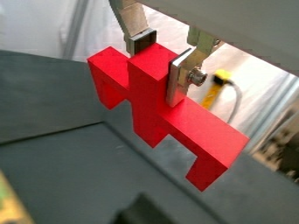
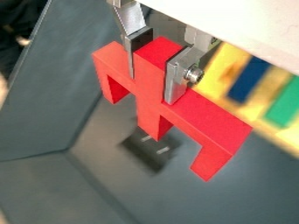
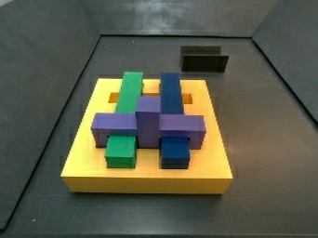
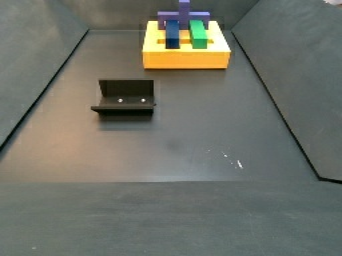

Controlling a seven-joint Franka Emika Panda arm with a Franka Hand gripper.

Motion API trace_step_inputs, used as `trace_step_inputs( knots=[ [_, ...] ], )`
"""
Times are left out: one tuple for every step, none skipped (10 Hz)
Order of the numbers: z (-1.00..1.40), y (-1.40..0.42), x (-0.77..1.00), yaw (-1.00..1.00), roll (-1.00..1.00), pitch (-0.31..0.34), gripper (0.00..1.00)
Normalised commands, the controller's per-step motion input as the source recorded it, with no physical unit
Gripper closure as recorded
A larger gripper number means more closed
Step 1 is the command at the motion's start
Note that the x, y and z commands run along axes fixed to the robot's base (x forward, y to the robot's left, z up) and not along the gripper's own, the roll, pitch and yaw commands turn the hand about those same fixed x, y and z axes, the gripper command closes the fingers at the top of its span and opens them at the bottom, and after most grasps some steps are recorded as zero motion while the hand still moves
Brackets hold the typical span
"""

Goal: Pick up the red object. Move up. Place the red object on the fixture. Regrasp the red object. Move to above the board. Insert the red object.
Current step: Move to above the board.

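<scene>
In both wrist views my gripper is shut on the red object. The silver fingers clamp its centre stub, and the crossbar and two legs hang below, held in the air above the dark floor. A blurred dark block, apparently the fixture, lies under the red object in a wrist view. Both side views show the fixture standing bare on the floor, apart from the yellow board. Neither side view shows the gripper or the red object.
Green, blue and purple bars sit interlocked on top of the board. The board's yellow edge shows beside the fingers in a wrist view. Dark walls enclose the floor, and a yellow cable runs behind the gripper.
</scene>
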Motion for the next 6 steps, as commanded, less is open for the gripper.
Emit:
trace_step_inputs(
  knots=[
    [0.28,-1.40,-1.16,0.05,-1.00,0.073,1.00],
    [0.14,-0.81,-0.72,0.06,-1.00,0.060,1.00],
    [0.07,-0.45,-0.43,0.06,-1.00,0.052,1.00],
    [0.05,-0.19,-0.21,0.05,-1.00,0.045,1.00],
    [0.03,-0.13,-0.16,0.05,-1.00,0.036,1.00],
    [0.01,-0.03,-0.10,0.05,-1.00,0.003,1.00]
  ],
)
